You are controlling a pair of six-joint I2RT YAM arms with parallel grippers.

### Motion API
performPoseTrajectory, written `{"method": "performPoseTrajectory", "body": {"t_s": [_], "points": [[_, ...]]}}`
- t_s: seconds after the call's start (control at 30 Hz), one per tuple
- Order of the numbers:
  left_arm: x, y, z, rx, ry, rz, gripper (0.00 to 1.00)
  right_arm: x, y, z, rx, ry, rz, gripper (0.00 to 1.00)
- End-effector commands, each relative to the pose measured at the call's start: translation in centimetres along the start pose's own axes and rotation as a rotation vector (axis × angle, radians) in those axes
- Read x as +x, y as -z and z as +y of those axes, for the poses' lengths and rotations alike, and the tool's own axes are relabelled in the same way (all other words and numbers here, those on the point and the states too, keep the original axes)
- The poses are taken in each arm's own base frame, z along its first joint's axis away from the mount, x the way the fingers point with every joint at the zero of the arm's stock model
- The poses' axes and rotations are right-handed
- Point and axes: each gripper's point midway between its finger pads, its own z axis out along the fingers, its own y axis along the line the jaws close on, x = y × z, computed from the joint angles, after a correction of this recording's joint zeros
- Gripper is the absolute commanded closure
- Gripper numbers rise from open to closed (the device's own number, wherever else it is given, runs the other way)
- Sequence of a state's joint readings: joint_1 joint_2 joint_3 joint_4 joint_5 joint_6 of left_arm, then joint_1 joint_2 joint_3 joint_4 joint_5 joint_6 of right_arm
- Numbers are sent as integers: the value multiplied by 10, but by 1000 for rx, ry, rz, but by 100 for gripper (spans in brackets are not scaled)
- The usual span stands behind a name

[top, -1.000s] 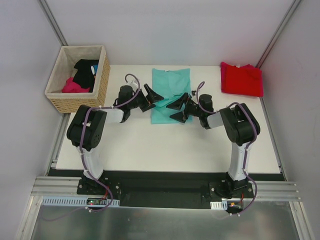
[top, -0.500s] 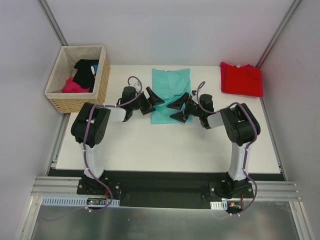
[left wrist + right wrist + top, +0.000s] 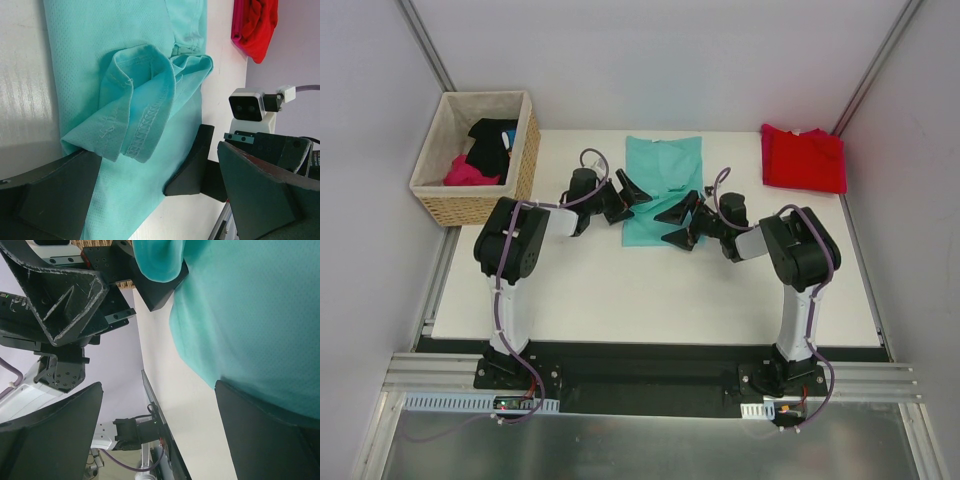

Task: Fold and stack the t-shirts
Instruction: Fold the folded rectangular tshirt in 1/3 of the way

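Note:
The teal t-shirt [image 3: 662,170] lies folded lengthways at the table's middle back. Its loose sleeve hem [image 3: 142,117] is bunched up on top of it. The red t-shirt [image 3: 804,158] sits folded at the back right corner and shows as a red heap [image 3: 256,22] in the left wrist view. My left gripper [image 3: 628,199] is open at the teal shirt's left edge, its jaws straddling the cloth [image 3: 150,200] with nothing pinched. My right gripper [image 3: 672,224] is open over the shirt's near right part, facing the left one. One of its fingers rests on the teal fabric [image 3: 250,310].
A wicker basket [image 3: 525,165] at the back left holds a black garment [image 3: 490,145] and a magenta-pink one [image 3: 468,172]. Grey walls close in on three sides. The white table [image 3: 650,300] stretches bare toward the arm bases.
The left arm's elbow has swung right and its gripper has edged further onto the teal shirt's left edge. The right gripper has barely shifted. Both stay open.

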State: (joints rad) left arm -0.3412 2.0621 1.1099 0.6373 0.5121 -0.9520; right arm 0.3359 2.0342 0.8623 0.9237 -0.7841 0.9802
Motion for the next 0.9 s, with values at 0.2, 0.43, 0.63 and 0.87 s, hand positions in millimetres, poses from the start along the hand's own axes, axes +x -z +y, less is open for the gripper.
{"method": "performPoseTrajectory", "body": {"t_s": [0.2, 0.43, 0.63, 0.87], "points": [[-8, -6, -11, 21, -34, -17, 1, -6, -6, -24, 13, 34, -19, 0], [-8, 9, -23, 29, -46, -36, 1, -13, -6, -10, -14, 43, -28, 1], [-10, 19, -39, 51, -48, -40, 1, -16, -13, -33, 4, -34, -30, 0], [-14, 20, -56, 71, -63, -41, 1, -12, -10, -45, 13, -67, -38, 0]]}}
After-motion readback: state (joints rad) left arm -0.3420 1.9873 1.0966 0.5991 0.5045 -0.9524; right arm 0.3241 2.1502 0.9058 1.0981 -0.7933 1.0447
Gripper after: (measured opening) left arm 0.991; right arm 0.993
